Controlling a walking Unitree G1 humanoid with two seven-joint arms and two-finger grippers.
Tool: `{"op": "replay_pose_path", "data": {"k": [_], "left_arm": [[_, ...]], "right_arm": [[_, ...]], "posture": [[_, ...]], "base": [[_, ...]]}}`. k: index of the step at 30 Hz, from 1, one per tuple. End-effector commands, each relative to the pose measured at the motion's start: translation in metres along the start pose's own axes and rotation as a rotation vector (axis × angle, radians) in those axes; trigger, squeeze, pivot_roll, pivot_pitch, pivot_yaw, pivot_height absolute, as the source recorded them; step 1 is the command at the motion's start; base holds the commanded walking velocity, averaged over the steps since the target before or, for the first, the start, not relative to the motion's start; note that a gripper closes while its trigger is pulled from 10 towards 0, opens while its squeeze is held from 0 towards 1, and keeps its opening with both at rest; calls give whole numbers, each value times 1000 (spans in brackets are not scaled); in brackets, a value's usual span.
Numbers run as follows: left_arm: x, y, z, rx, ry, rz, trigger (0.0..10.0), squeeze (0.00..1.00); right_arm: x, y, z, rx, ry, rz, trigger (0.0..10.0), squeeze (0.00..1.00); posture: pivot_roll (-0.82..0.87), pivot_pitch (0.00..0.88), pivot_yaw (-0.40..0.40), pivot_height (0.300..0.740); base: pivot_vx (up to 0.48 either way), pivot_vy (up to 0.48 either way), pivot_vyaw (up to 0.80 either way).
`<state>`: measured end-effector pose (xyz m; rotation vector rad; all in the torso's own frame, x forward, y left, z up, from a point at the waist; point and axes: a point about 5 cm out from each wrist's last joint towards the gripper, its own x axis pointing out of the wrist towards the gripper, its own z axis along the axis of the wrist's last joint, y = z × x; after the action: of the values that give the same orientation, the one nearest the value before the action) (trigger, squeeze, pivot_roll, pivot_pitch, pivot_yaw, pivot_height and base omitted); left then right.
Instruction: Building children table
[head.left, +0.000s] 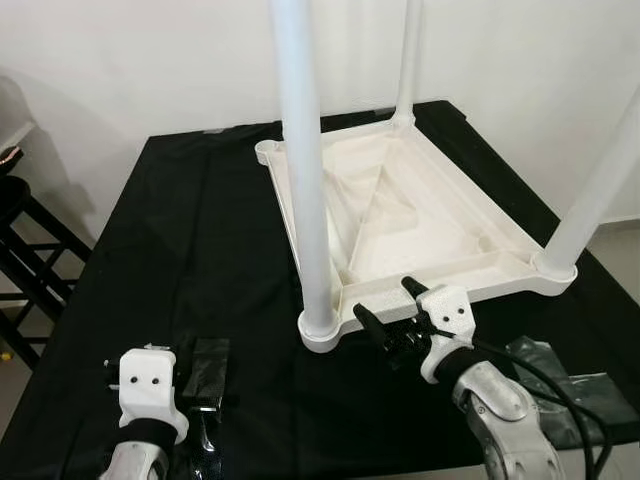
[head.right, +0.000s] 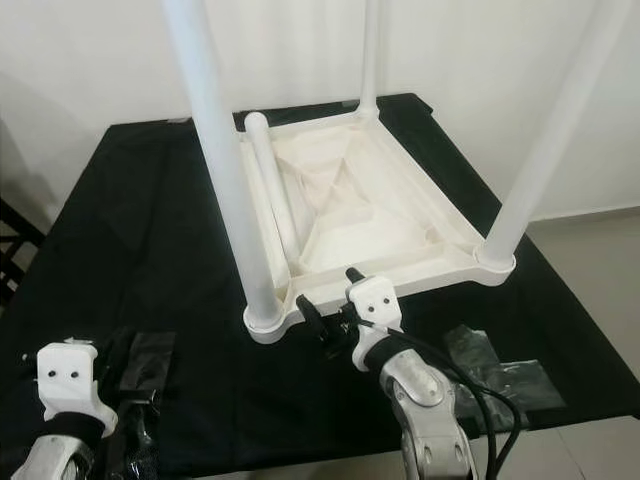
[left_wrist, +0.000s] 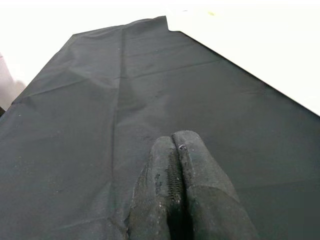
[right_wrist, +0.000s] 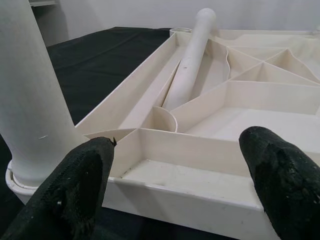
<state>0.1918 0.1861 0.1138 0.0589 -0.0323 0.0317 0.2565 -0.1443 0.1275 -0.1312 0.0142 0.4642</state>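
A white plastic tabletop (head.left: 430, 215) lies upside down on the black-clothed table (head.left: 170, 250). Three white legs stand upright in its corners: near left (head.left: 305, 180), near right (head.left: 595, 195) and far right (head.left: 407, 60). A fourth leg (head.right: 268, 190) lies loose inside the tabletop along its left side, also seen as the lying leg (right_wrist: 192, 55). My right gripper (head.left: 388, 300) is open at the tabletop's near edge, just right of the near-left leg, with nothing between its fingers (right_wrist: 75, 190). My left gripper (left_wrist: 173, 140) is shut and empty, low over the cloth at the near left.
Crumpled dark plastic bags lie on the cloth at the near right (head.left: 560, 375) and near left (head.left: 210, 365). A black stool (head.left: 25, 250) stands off the table's left side. The tabletop's far-left corner socket (head.left: 265, 150) holds no leg. A white wall is behind.
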Motion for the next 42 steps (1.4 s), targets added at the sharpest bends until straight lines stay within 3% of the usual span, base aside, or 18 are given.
{"op": "replay_pose_path", "data": {"k": [1,38,39,40,41,42], "left_arm": [[-2,5,-2,6,18,20,10000,0],[5,-2,3,-43,-2,-45,10000,0],[6,-3,3,-50,-3,-52,10000,0],[6,-4,4,-57,-7,-64,10000,0],[6,-4,4,-57,-7,-64,10000,0],[7,-4,5,-61,-9,-73,10000,0]], "right_arm": [[0,3,-1,16,10,11,10000,0],[5,2,1,47,19,57,10000,0],[7,-1,3,50,10,73,10000,0],[15,-18,7,7,9,68,10000,0],[15,-18,7,7,9,68,10000,0],[20,-32,11,-25,8,59,10000,0]], "posture": [[-45,87,60,740],[-77,93,63,740],[-76,93,63,740],[-76,92,65,740],[-76,92,65,740],[-76,92,65,740]], "base": [[0,0,0],[0,0,0],[0,0,0],[0,0,0],[0,0,0],[0,0,0]]}}
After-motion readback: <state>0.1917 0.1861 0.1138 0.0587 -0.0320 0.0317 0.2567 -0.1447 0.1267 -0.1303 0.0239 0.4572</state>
